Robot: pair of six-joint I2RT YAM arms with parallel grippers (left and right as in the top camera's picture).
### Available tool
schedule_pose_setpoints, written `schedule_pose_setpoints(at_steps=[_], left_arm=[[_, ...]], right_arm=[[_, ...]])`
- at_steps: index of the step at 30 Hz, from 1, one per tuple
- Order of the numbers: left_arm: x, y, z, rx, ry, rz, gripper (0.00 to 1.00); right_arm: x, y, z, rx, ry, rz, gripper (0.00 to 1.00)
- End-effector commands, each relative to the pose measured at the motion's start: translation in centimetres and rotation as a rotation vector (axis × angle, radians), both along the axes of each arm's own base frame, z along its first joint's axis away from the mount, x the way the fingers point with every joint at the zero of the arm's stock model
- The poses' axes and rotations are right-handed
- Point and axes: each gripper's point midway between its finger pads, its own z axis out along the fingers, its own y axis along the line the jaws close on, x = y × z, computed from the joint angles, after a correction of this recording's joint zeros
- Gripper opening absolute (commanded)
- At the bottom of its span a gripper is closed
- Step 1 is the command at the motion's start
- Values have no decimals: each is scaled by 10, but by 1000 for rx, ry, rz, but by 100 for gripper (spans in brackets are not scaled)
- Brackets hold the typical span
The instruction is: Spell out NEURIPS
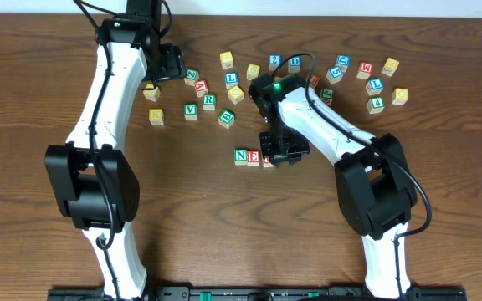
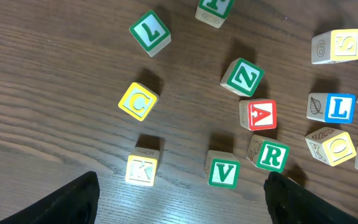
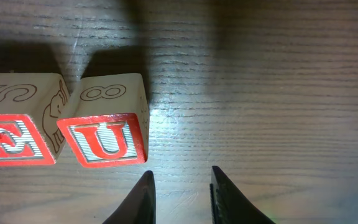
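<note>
Dark wood-grain table (image 1: 224, 242), letter cubes (image 1: 209, 101) scattered

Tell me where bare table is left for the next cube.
Bare wood lies beside the U cube, on its side away from the E cube, and across the table on the robot's side of the N cube. The back, around the R cube, is crowded.

You have two arms on record: left arm (image 1: 99, 113) and right arm (image 1: 325, 125). Row cubes at table centre: three — N (image 1: 241, 155), E (image 1: 254, 156), U (image 3: 107, 140). Loose cubes (image 1: 191, 110) from 10 to 2 o'clock: about twenty-two visible overhead — some are partly hidden, so that count is not firm.
</note>
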Motion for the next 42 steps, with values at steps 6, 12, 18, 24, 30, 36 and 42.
schedule_pose_setpoints(at_steps=[6, 12, 18, 24, 30, 36, 42], left_arm=[[-2, 3, -9, 16, 23, 10, 84], [-2, 3, -9, 16, 24, 10, 84], [-2, 3, -9, 16, 24, 10, 84], [-2, 3, -9, 16, 24, 10, 84], [-2, 3, -9, 16, 24, 10, 84], [-2, 3, -9, 16, 24, 10, 84], [-2, 3, -9, 16, 24, 10, 84]], right_arm=[[-12, 15, 6, 7, -11, 56, 23], [-13, 22, -2, 18, -28, 74, 19], [-10, 25, -11, 32, -51, 75, 18], [-5, 27, -12, 41, -71, 76, 18], [-2, 28, -12, 45, -82, 77, 15], [-3, 30, -3, 69, -72, 109, 9], [2, 19, 13, 72, -91, 80, 15]])
